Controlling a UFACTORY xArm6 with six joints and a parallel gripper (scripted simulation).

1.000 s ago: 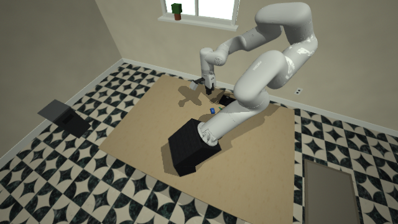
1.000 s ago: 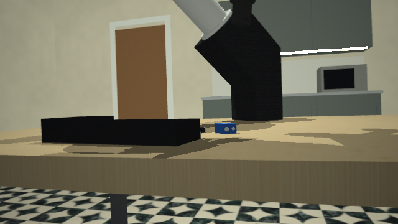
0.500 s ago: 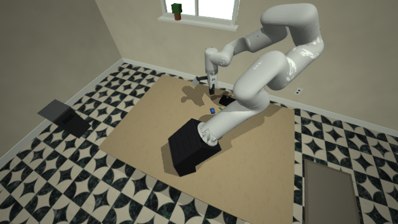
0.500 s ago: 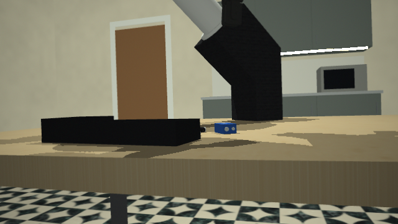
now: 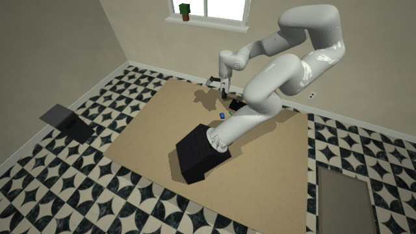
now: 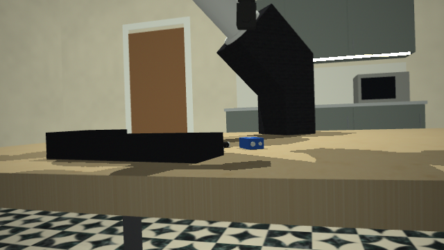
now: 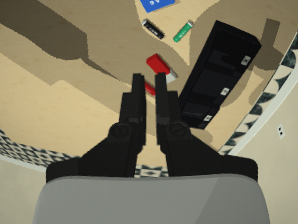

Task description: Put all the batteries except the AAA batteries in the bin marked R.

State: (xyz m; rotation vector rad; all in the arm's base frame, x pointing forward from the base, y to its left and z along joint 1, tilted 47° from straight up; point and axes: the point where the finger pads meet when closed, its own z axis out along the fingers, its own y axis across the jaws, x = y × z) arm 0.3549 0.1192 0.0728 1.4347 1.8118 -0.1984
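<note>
My gripper (image 5: 224, 94) (image 7: 150, 88) is partly open and empty, hanging well above the table near its far edge. In the wrist view a red battery (image 7: 157, 63) with a pale end lies just beyond the fingertips, partly hidden by them. A blue block battery (image 5: 221, 115) (image 6: 251, 142) lies further off. Between them lie a small black battery (image 7: 153, 28) (image 6: 226, 144) and a small green battery (image 5: 230, 112) (image 7: 182, 31). A low black bin (image 5: 237, 104) (image 6: 132, 146) (image 7: 216, 72) stands right of the red battery; small white marks show on it.
The arm's black base block (image 5: 199, 153) (image 6: 284, 87) stands in the middle of the wooden table (image 5: 260, 182) (image 6: 222, 194). The table's far edge runs close behind the bin. My arm hides part of the bin in the top view.
</note>
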